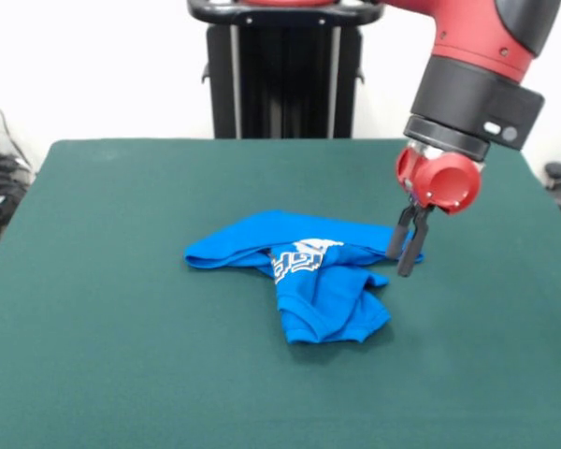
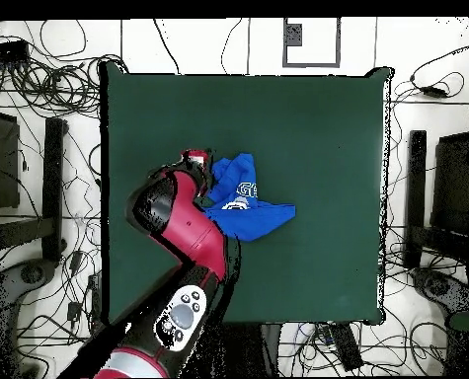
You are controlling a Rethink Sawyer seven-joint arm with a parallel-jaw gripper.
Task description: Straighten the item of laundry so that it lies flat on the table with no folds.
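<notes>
From the front, the item of laundry (image 1: 304, 276) lies crumpled near the middle of the dark green tabletop (image 1: 122, 355). One part stretches as a flat band toward the picture's left, and a bunched, folded lobe hangs toward the near edge. White lettering shows on a creased patch at its centre, partly folded over. The red and black arm comes down at the picture's right, and the end effector (image 1: 407, 253) hangs at the garment's right-hand corner. Its two dark fingers (image 1: 412, 251) point downward and are open; their tips sit at the cloth's edge, but they do not pinch any fabric.

From overhead, the item of laundry (image 2: 246, 207) sits a little left of the tabletop's (image 2: 327, 128) centre, folded into an uneven shape with the lettering showing. The arm reaches in from the bottom left, and the end effector (image 2: 197, 161) sits at the garment's left edge, its fingers hidden by the wrist.
</notes>
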